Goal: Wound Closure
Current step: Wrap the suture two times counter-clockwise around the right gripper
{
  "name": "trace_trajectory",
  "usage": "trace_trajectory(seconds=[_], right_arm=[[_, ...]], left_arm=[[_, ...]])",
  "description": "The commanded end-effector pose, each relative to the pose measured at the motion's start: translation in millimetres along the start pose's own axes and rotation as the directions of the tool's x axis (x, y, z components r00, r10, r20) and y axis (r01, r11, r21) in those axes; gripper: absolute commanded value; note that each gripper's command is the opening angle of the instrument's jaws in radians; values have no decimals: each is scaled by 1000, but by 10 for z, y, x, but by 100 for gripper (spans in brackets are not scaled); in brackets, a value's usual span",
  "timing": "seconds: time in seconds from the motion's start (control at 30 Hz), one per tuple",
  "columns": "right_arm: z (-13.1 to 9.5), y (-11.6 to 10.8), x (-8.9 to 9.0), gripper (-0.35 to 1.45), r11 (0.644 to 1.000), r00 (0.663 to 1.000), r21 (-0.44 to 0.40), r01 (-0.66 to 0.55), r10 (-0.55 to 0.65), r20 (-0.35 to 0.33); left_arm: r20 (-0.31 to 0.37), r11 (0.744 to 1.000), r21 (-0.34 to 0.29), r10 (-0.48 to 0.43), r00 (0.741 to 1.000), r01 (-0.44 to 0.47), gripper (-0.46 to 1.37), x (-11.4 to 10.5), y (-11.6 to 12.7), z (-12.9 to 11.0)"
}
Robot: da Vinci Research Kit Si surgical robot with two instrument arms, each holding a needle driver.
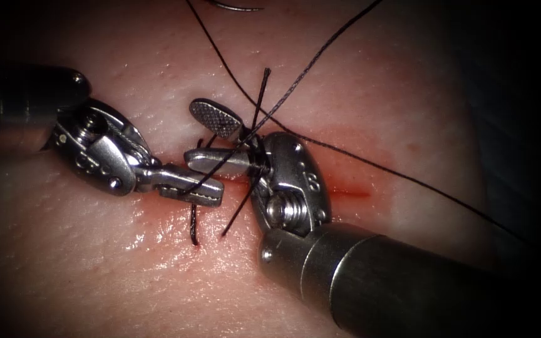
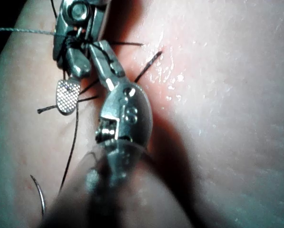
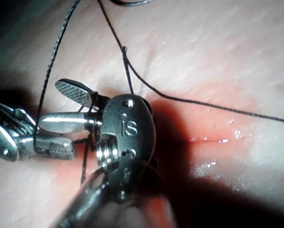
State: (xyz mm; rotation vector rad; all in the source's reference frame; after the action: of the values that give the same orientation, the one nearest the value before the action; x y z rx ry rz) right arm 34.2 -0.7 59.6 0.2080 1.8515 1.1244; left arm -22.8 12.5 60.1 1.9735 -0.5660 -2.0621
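My right tool (image 1: pixel 220 134) stands spread around the thread (image 1: pixel 320 53) over the cut (image 1: pixel 345 191), my left tool (image 1: pixel 198 191) pinches that thread, the needle (image 1: pixel 236 7) lies free on the tissue (image 1: pixel 95 275), leaving the cut's right stretch unclosed.

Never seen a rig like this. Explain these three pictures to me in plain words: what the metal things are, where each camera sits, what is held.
This is a surgical practice robot closing a cut in pork tissue. One picture looks down from an endoscope; the other two come from cameras near each arm's wrist. The left gripper is shut on the black thread. The right gripper is open, with thread lying between its jaws. The curved needle lies free on the tissue, beyond the cut. Red fluid stains the cut.
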Motion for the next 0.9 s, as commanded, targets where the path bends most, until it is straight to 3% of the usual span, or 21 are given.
trace_trajectory(seconds=[0.03, 0.3, 0.67, 0.9], right_arm=[[-1, 2, 0, 83, 1000, 1000, -17, 5, -5, 10], [-1, 3, 0, 85, 993, 997, -99, 60, -56, 45], [-2, 5, 1, 89, 986, 992, -135, 100, -88, 91], [-2, 4, 1, 96, 976, 986, -178, 126, -103, 133]], left_arm=[[34, 1000, 9, 19, 999, -19, -35, 5, 0, 0], [153, 997, 57, 47, 987, -56, -35, 16, 2, 4], [163, 997, 55, 52, 985, -61, -35, 35, 8, 8], [193, 993, -1, 117, 974, -119, -35, 37, 20, 14]])
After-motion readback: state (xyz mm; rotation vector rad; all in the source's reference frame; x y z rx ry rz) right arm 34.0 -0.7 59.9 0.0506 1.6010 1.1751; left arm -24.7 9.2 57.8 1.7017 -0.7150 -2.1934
